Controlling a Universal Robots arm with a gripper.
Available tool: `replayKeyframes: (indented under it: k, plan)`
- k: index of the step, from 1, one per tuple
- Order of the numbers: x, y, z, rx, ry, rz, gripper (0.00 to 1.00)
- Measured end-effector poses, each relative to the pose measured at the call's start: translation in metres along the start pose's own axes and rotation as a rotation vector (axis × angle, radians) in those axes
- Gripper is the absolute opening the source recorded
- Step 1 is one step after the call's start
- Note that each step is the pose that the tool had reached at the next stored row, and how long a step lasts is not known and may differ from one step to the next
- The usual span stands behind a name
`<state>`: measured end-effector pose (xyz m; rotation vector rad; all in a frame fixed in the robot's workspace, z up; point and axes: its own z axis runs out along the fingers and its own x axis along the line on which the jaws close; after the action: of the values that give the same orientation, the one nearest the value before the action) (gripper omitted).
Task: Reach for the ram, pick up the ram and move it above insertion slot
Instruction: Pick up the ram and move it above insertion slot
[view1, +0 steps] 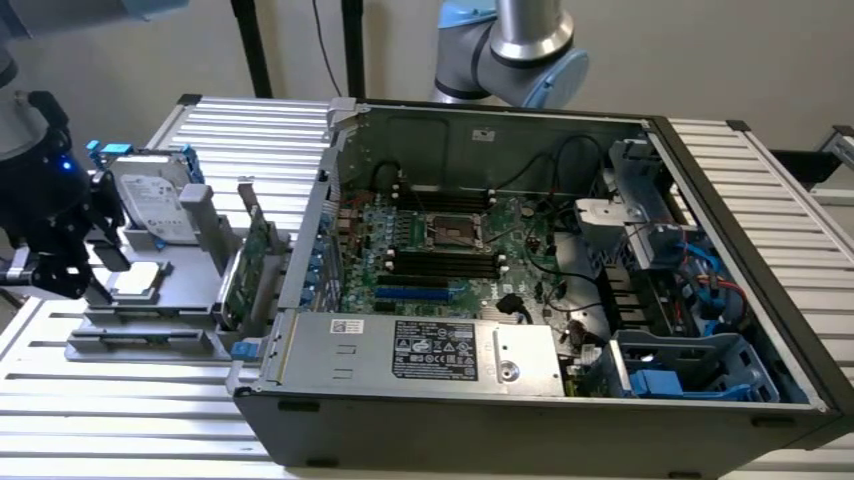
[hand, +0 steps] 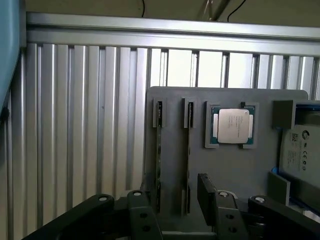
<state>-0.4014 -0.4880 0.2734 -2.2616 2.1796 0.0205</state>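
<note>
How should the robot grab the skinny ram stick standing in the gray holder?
Probably come straight down from above and pinch the ram on its two flat faces, mid-length. It stands on edge in a slot of the gray holder, so just its thin top edge is exposed.

In the exterior view, count one case (view1: 534, 420) containing one motherboard (view1: 514, 225) and one power supply (view1: 414, 350) at the board's 6 o'clock. At the case's 9 o'clock stands one fixture (view1: 147, 340) carrying one hard drive (view1: 150, 200) and one expansion card (view1: 247, 270). In the wrist view, the fixture seats two ram sticks (hand: 159, 150), edge-on in two separate slots, and one CPU (hand: 232, 125) between the sticks and the hard drive. Also present: one arm (view1: 527, 50) at the case's 12 o'clock and one gripper (hand: 177, 212) with two fingers (hand: 212, 200).
</note>
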Motion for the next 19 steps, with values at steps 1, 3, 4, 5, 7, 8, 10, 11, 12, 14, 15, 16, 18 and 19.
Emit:
replayKeyframes:
  k: [1,3,4,5,7,8,10,11,12,14,15,16,18,19]
  plan:
    - [0.000,-0.0005,0.0018,0.0000,0.0000,0.000,0.48]
    - [0.001,-0.0017,0.0054,0.0001,0.0000,0.000,0.48]
    - [0.001,-0.0023,0.0071,0.0000,0.0000,0.000,0.48]
    - [0.002,-0.0029,0.0091,0.0000,0.0000,0.000,0.48]
    - [0.003,-0.0038,0.0126,0.0000,0.0000,0.000,0.48]
    - [0.004,-0.0042,0.0144,-0.0001,0.0001,0.000,0.48]
    - [0.006,-0.0046,0.0180,-0.0001,0.0000,0.000,0.48]
    - [0.007,-0.0049,0.0199,0.0000,-0.0001,0.000,0.48]
    - [0.008,-0.0051,0.0216,0.0001,0.0000,0.000,0.48]
    - [0.010,-0.0056,0.0254,0.0000,0.0000,0.000,0.48]
    - [0.010,-0.0058,0.0271,0.0000,0.0000,0.000,0.48]
    - [0.011,-0.0061,0.0289,0.0000,0.0000,0.000,0.48]
    - [0.012,-0.0065,0.0325,0.0000,0.0000,0.000,0.48]
    - [0.013,-0.0068,0.0343,0.0000,0.0000,0.000,0.48]
